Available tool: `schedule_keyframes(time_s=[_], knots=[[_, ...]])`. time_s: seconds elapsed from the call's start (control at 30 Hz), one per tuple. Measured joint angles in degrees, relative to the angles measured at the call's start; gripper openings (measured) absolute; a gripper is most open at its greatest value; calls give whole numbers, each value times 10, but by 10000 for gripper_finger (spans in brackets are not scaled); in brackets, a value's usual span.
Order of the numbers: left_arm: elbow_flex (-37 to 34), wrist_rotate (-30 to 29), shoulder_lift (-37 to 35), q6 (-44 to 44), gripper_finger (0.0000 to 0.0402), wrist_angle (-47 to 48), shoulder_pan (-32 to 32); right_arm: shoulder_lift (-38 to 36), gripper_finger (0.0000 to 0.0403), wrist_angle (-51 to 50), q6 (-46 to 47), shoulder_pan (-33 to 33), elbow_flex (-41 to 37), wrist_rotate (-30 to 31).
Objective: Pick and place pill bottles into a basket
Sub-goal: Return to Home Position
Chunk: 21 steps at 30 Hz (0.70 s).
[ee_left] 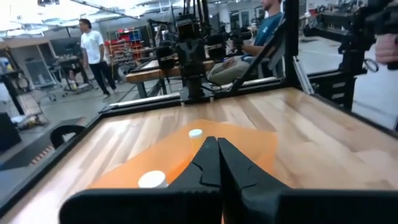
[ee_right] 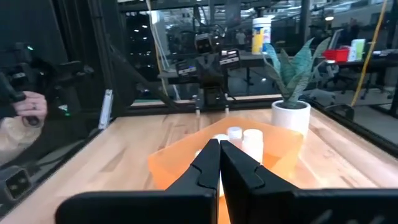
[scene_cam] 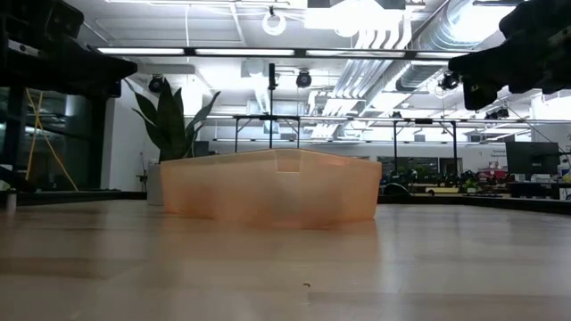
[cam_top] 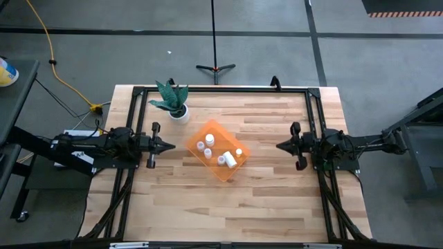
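The translucent orange basket lies on the middle of the table, turned like a diamond; it also shows in the low view. Several small white pill bottles are inside it, some upright and one lying on its side. My left gripper is shut and empty, left of the basket and level with it. My right gripper is shut and empty, right of the basket. Bottle caps show beyond the shut fingers in the left wrist view and the right wrist view.
A white pot with a green plant stands at the table's far side, just beyond the basket's left corner. A black frame runs along the table's far and side edges. People show in the room beyond the table. Bare wood lies near the front edge.
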State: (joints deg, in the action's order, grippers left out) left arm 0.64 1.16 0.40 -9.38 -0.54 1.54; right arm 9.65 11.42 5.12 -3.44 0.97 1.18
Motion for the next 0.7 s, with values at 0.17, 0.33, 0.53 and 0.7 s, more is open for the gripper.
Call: schedule_keyframes(time_s=[0.17,0.33,0.53,0.7], knots=[[0,-5,0,-23,59,0,0,0,2,0,11,0,0,13],[0,-17,0,-24,138,-1,0,0,3,-1,14,0,0,14],[0,-17,0,-24,189,-1,0,0,6,-9,-14,0,0,14],[0,-17,0,-24,204,-2,0,0,2,-18,-14,0,0,14]])
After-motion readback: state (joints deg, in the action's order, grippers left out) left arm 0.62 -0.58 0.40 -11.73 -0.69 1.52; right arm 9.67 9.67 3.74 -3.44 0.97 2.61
